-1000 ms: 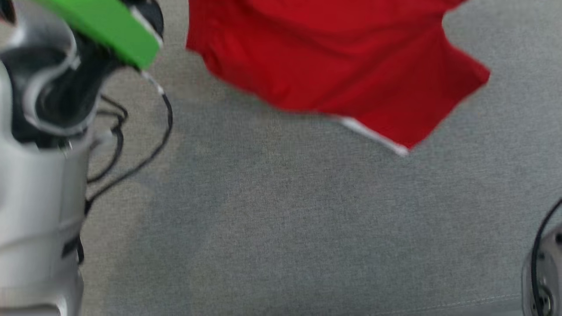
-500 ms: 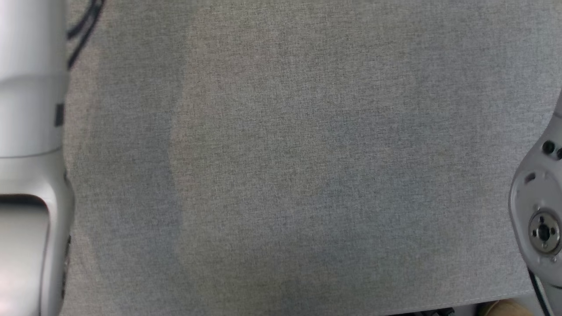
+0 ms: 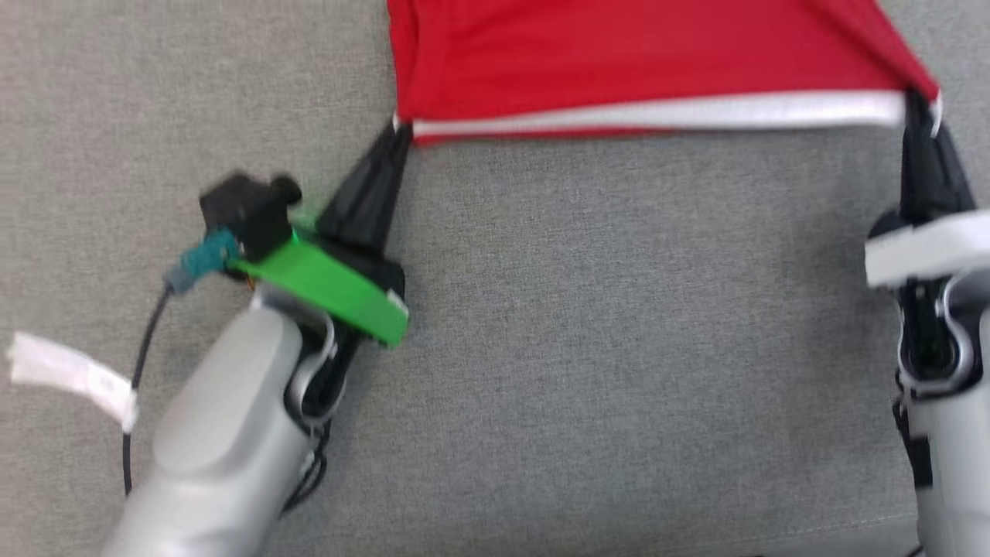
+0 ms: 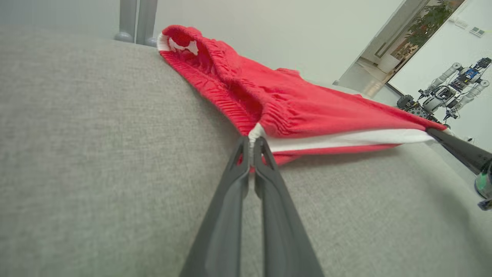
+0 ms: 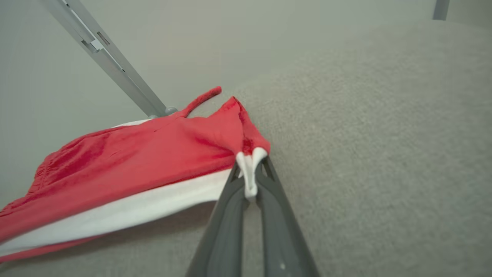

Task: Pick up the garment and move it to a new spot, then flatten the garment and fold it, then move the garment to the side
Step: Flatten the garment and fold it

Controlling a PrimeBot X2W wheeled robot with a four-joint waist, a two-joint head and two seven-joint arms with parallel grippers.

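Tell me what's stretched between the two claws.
The garment: its white edge runs straight from the left claw to the right claw, over bare grey cloth, as the head view shows.

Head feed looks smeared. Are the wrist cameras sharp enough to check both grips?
Head view: motion blur smears the red fabric garment with white band. Left wrist view: crisp, left gripper pinching the band's end; grey cloth surface bows with the lens. Right wrist view: crisp at the right gripper.

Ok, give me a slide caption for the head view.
Red garment stretched over grey surface, its white-trimmed edge pinched by the left gripper and right gripper.
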